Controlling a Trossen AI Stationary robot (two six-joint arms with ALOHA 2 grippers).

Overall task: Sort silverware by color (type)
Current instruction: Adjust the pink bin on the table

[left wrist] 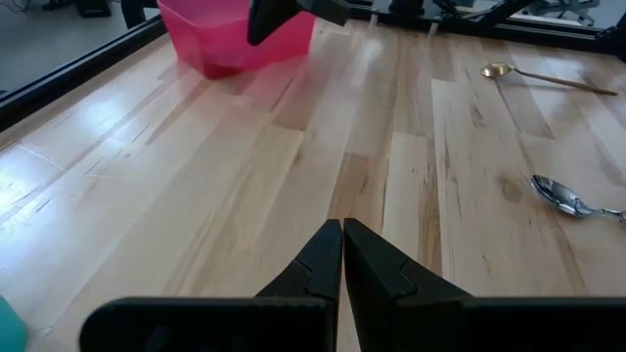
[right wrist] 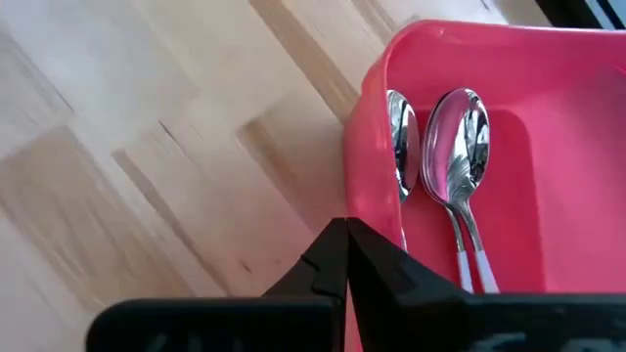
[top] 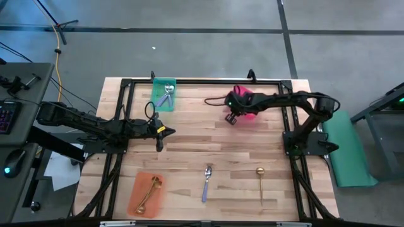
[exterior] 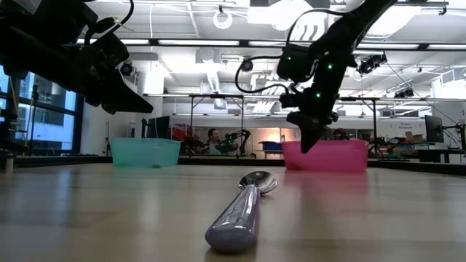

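A pale wooden table (top: 214,148) fills the middle of the overhead frame, ringed by a black metal frame, with two dark arms reaching in from either side.

The left arm stretches from the left edge toward centre; the left gripper (top: 159,146) hangs over bare wood just left of centre, its fingers pressed together with nothing between them, as its wrist view confirms.

The right arm bends in from the right edge, and the right gripper (top: 231,118) hovers at the near-left rim of the pink bin (top: 249,113) in the upper middle of the frame. Its fingers are closed tight and empty. In its wrist view three silver-bowled spoons (right wrist: 460,137) lie side by side inside that bin, pale handles running toward the bottom of the frame.

At upper left of the table sits the teal bin (top: 165,88), holding spoons (top: 166,96) with silver bowls. At lower left, the orange bin (top: 140,200) holds gold spoons (top: 150,191).

Two pieces lie loose on the wood along the lower edge: a lavender-handled spoon (top: 207,181) at bottom centre, bowl pointing up the frame, and just to its right, well apart, an all-gold spoon (top: 260,183), also bowl uppermost.

In the table-level view a person (exterior: 213,138) sits far back in the room, between the teal and pink bins.
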